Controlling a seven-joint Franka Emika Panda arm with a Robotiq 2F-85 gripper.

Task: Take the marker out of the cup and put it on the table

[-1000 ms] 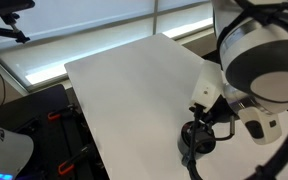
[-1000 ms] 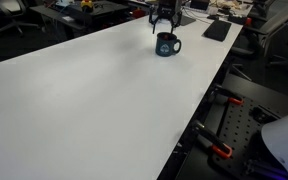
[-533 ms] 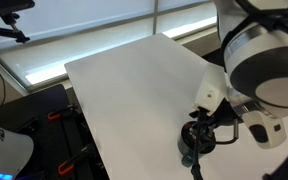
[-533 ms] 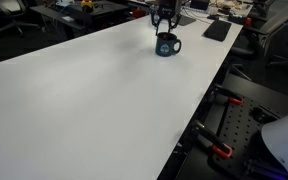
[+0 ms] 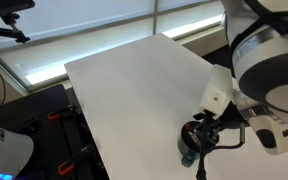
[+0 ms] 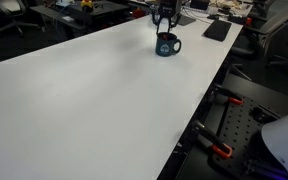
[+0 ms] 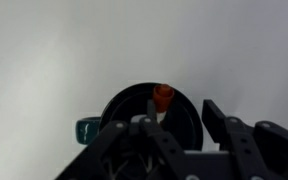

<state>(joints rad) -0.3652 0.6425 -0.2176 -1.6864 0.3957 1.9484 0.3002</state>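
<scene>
The black cup [image 7: 134, 112] stands on the white table [image 7: 64, 50], with its teal part [image 7: 88, 128] at the left. The orange-red tip of the marker [image 7: 163, 95] stands up inside the cup near the far rim. My gripper [image 7: 182, 116] is open right above the cup, and the marker is between the fingers, close to the left one. In both exterior views the gripper [image 6: 164, 17] [image 5: 202, 133] hangs just over the cup [image 6: 166, 44] [image 5: 189, 150], near an edge of the table [image 6: 84, 100] [image 5: 134, 80]. The marker is too small to make out there.
A flat black item [image 6: 216, 30] lies near the table's far corner beyond the cup. Black frames with orange-red clamps [image 6: 221, 150] [image 5: 54, 115] stand beside the table's long edge. Desks and clutter lie behind.
The gripper has come down a little closer to the cup. The cup and the marker have not moved.
</scene>
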